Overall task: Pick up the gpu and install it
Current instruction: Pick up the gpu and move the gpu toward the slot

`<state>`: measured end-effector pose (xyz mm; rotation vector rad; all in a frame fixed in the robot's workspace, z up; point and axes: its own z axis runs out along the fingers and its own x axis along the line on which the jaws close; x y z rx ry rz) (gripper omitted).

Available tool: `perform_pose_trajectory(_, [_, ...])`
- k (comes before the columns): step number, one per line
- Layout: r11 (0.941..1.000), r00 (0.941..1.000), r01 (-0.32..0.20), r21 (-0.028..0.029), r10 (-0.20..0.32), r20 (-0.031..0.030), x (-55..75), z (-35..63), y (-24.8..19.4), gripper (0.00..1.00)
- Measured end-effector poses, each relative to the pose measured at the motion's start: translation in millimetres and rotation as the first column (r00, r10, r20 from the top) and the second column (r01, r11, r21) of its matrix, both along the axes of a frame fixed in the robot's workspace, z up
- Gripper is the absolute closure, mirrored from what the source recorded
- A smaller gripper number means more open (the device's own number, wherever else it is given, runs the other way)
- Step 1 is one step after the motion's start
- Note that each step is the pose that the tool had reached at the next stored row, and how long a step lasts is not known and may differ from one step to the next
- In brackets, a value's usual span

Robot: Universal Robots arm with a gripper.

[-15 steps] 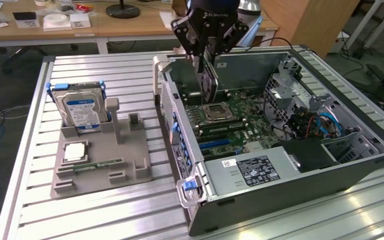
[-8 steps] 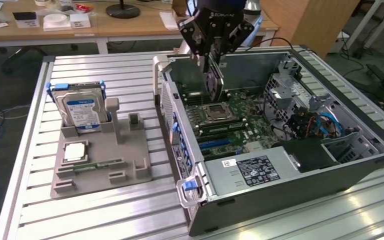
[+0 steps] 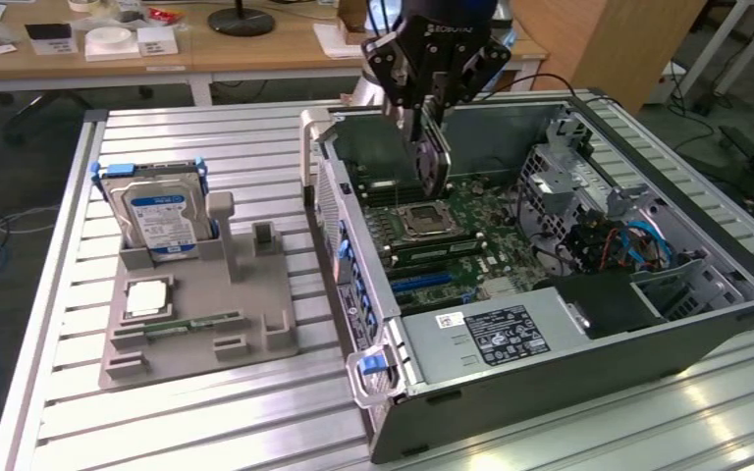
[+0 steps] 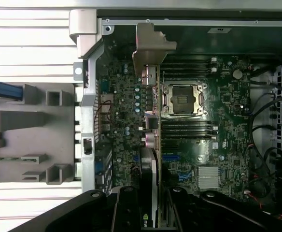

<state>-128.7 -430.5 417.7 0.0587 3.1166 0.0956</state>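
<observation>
The gpu [image 3: 431,157], a thin black-faced card, hangs on edge inside the open computer case [image 3: 691,324], above the green motherboard [image 3: 482,221] and beside the CPU socket [image 3: 427,221]. My gripper [image 3: 431,106] is shut on the card's upper edge. In the wrist view the gpu [image 4: 151,145] appears edge-on, running between my two black fingers [image 4: 126,210], with its silver end bracket [image 4: 150,46] toward the case's rear wall. The card does not look seated in a slot; how far it is above the board I cannot tell.
A grey holder [image 3: 240,334] stands on the slatted metal table at the exterior view's left, carrying a silver hard drive with a blue label [image 3: 157,211] and a narrow green memory stick [image 3: 193,324]. Cables and a drive cage [image 3: 613,235] crowd the case's far side.
</observation>
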Motion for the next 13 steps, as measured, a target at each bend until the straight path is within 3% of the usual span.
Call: perform_pose_trajectory(13, [1.0000, 1.0000, 0.000, -0.0001, 0.000, 0.0000, 19.4, 0.0, 0.0, 0.73])
